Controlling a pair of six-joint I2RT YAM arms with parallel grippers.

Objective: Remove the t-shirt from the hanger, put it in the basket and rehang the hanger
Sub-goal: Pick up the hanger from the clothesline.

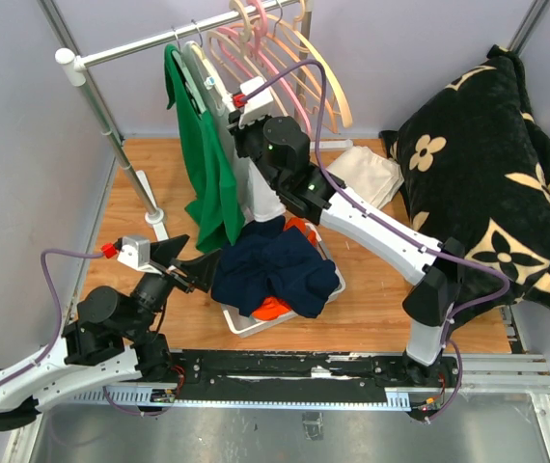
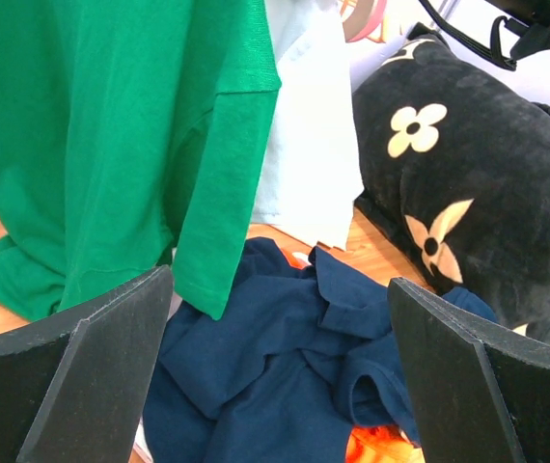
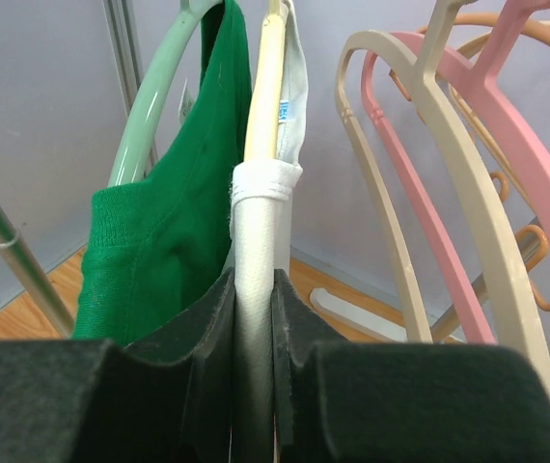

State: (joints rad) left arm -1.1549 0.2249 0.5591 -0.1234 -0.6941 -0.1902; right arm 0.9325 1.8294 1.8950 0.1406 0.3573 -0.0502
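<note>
A white t-shirt (image 3: 256,241) hangs on a cream hanger (image 3: 265,87) on the rail, and its lower part shows under the right arm (image 1: 263,198). My right gripper (image 3: 253,289) is shut on the shirt's shoulder fold, one pad on each side, up at the rail (image 1: 229,108). A green t-shirt (image 3: 169,241) on a mint hanger (image 3: 150,125) hangs just to the left (image 1: 207,174). My left gripper (image 1: 198,270) is raised near the basket, open and holding nothing (image 2: 277,280), and it faces the green t-shirt (image 2: 111,145) and the white t-shirt (image 2: 304,145).
A white basket (image 1: 246,323) holds navy clothes (image 1: 275,270) and something orange. Several bare cream and pink hangers (image 1: 285,48) hang to the right on the rail. The rack's pole (image 1: 111,125) stands at the left. A black flowered cushion (image 1: 487,174) fills the right side.
</note>
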